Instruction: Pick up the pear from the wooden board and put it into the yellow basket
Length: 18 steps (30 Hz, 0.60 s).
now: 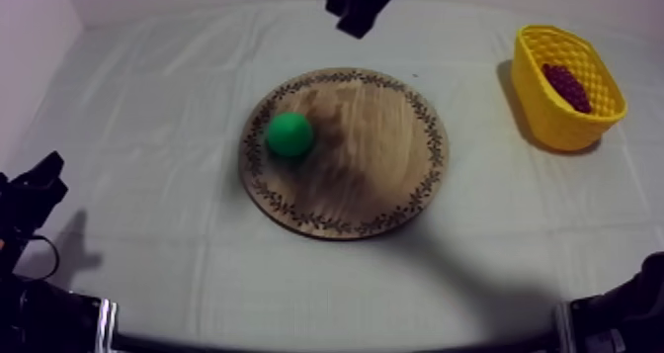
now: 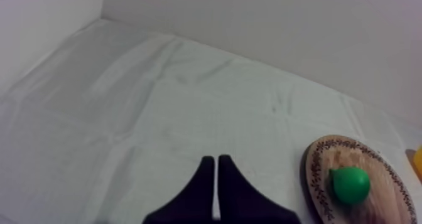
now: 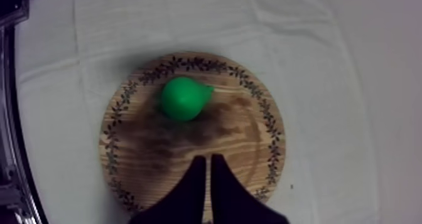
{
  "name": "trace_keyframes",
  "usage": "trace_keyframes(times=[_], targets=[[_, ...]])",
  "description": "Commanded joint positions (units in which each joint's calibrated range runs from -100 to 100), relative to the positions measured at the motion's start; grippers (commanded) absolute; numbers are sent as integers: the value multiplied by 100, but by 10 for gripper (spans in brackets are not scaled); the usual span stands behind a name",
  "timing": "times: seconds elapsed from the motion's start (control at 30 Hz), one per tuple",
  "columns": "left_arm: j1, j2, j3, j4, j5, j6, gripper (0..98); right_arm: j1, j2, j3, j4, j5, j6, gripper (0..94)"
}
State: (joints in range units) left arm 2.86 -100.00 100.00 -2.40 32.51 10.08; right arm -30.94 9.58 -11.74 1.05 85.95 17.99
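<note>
A green pear (image 1: 290, 134) lies on the left part of the round wooden board (image 1: 385, 169) in the middle of the table. My right gripper (image 3: 208, 157) hovers high over the board, shut on nothing, with the pear (image 3: 183, 98) a little beyond its tips. From above, that right gripper (image 1: 361, 6) seems to hang over the table's far edge. My left gripper (image 2: 216, 159) is shut and empty, low at the left side (image 1: 40, 184), far from the pear (image 2: 350, 184). The yellow basket (image 1: 553, 120) stands at the far right.
A bunch of dark grapes (image 1: 569, 86) lies inside the basket. Grey-white cloth (image 1: 148, 110) covers the table around the board. A wall rises behind the table's far edge.
</note>
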Motion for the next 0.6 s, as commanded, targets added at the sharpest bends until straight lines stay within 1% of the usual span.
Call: trace_keyframes(times=[0.0,0.1,0.27,0.47,0.57], targets=[[0,0,0,-2,-1,1,1,-40,278,-238,73,53,-274,4],[0,0,0,-2,-1,1,1,-115,572,-574,218,179,-625,4],[0,0,0,-2,-1,1,1,-229,993,-1126,457,383,-1329,4],[0,0,0,-2,-1,1,1,-374,1418,-1726,594,916,-1745,4],[0,0,0,-2,-1,1,1,-477,1583,-1839,767,1063,-2068,4]])
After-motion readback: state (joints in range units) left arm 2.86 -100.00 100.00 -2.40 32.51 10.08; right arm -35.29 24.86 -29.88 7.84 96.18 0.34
